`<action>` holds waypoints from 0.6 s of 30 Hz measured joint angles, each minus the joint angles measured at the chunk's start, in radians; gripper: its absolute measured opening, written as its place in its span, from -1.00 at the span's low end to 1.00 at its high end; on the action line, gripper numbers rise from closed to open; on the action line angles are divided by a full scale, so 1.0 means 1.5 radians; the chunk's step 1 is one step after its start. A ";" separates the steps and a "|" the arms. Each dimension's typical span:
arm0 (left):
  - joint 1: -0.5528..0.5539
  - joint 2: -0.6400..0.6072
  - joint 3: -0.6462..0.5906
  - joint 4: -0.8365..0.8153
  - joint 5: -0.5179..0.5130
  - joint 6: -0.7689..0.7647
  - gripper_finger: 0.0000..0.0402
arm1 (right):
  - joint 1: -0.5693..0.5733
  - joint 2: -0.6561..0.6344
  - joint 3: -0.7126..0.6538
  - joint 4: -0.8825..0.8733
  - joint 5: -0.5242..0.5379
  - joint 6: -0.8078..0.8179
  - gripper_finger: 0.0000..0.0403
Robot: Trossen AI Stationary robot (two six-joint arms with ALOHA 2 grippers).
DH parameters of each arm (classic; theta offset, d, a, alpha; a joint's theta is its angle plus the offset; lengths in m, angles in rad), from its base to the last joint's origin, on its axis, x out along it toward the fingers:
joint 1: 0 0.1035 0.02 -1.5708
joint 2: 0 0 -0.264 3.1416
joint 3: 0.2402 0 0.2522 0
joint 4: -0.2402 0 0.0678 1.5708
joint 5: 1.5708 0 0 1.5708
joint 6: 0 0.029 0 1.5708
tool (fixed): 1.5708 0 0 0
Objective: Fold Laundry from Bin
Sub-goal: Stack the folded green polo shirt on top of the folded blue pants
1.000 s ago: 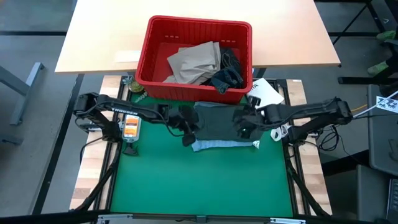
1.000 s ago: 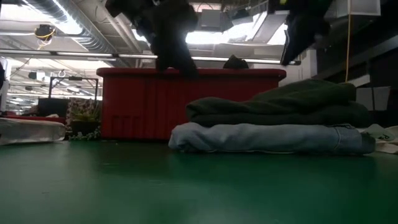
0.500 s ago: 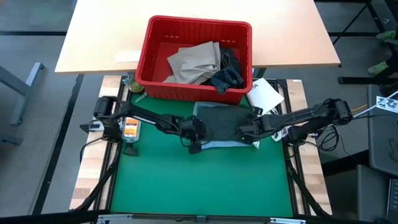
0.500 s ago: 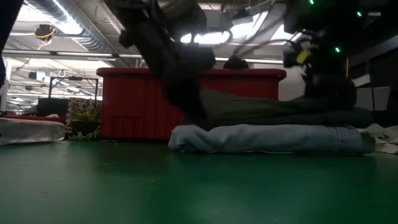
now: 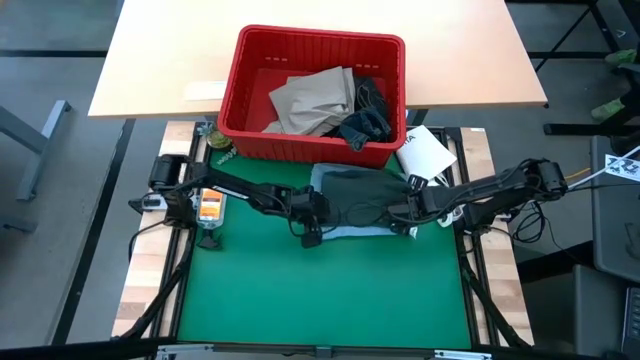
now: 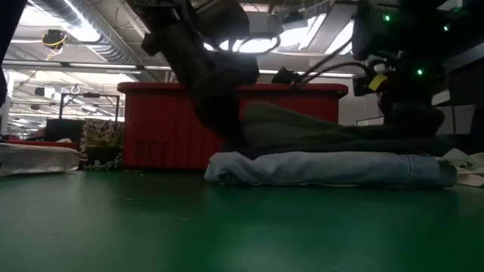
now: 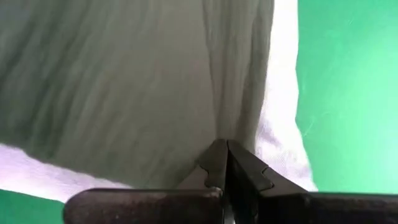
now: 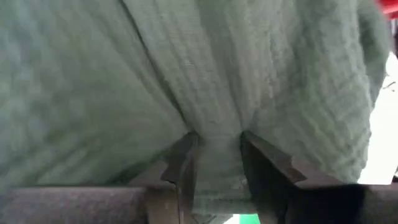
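**Two garments stacked, two still in the bin**

Green matting covers the near part of the desk (image 5: pixel 300 290), and it lies bare right up to a small stack at its far edge. At the bottom of that stack a folded light blue garment (image 6: pixel 325 168) is laid flat on the mat. On top of it a dark green knitted garment (image 5: pixel 355 195) is being handled at both ends. At its left end the left gripper (image 5: pixel 312 228) is pinched fully together on the cloth edge. At its right end the right gripper (image 5: pixel 404 210) is set with a ridge of green fabric held between its narrowly parted fingers (image 8: pixel 186 165). The green piece is judged to be mid-fold rather than finished, since it is bunched and raised on one side.

Just beyond the stack stands the bright red slotted plastic bin (image 5: pixel 312 95). In it tan khaki trousers (image 5: pixel 312 98) and dark blue denim jeans (image 5: pixel 365 115) are left unfolded. Roughly half the laundry is therefore judged outstanding.
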 joint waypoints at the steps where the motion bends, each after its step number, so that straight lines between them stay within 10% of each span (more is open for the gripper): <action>1: 0.000 -0.011 0.000 0.000 0.000 0.000 -0.99 | 0.000 0.000 0.012 -0.010 -0.001 -0.001 -0.37; 18: 0.082 -0.074 0.000 0.112 -0.011 0.003 -0.99 | 0.000 0.000 0.157 -0.039 0.141 -0.043 -0.37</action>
